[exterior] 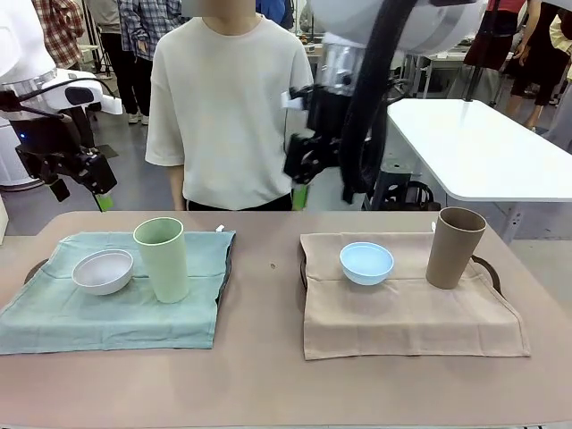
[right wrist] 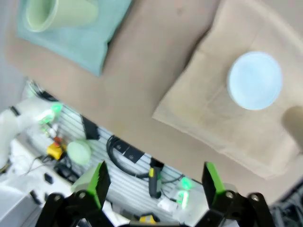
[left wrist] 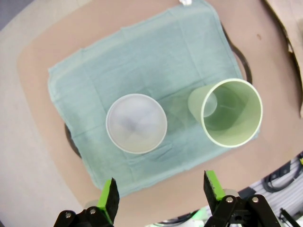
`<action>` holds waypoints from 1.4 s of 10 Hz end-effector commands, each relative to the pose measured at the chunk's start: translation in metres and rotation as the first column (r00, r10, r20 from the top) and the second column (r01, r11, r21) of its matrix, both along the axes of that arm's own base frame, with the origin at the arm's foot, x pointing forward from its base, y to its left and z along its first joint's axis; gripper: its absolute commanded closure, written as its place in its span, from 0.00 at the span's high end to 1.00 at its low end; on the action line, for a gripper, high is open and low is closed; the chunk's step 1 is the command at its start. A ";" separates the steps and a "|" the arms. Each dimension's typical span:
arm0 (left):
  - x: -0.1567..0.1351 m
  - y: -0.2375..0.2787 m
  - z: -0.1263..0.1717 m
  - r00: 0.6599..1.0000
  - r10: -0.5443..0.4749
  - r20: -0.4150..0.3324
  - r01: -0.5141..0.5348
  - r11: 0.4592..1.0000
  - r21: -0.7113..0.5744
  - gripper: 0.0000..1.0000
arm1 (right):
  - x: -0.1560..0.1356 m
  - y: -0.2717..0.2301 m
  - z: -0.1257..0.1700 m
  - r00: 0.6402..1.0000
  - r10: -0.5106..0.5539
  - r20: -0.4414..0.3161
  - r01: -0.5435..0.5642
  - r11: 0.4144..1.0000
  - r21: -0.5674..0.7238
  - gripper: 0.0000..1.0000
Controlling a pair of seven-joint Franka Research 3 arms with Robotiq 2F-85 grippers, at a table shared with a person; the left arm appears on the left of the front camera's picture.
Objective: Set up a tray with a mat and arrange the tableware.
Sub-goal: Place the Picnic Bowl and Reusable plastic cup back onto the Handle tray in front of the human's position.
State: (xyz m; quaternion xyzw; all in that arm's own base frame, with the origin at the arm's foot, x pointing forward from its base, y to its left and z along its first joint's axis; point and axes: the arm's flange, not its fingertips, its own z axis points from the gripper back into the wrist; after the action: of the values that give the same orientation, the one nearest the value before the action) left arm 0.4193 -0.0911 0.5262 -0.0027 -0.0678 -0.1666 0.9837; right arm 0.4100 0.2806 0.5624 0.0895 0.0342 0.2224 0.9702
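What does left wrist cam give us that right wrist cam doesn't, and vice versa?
Left wrist alone: the white bowl on the green mat, seen from above, and the open left gripper holding nothing.

Right wrist alone: the pale blue bowl on the tan mat, a blurred edge of the tan tumbler, and the open, empty right gripper.

Both: the green tumbler standing on the green mat, the brown table, and a corner of the other mat.
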 end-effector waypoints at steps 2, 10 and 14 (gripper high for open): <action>0.015 0.018 0.012 0.996 -0.016 -0.083 0.009 0.997 -0.082 0.94 | 0.002 -0.128 0.007 0.984 -0.148 0.097 0.149 0.989 0.002 1.00; 0.031 0.108 0.034 0.986 0.043 -0.161 -0.074 0.978 -0.193 0.94 | -0.038 -0.323 0.014 0.959 -0.279 0.046 0.270 0.952 0.144 1.00; 0.030 0.171 0.049 0.986 -0.018 -0.166 -0.040 0.939 -0.341 0.94 | -0.036 -0.390 0.005 0.942 -0.291 -0.166 0.333 0.868 0.370 1.00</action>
State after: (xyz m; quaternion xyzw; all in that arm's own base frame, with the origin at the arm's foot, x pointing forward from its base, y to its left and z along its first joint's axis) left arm 0.4468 0.0490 0.5655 -0.1376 -0.0141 -0.1345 0.9812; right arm 0.3662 -0.0722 0.5645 0.2151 0.0040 0.0685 0.9742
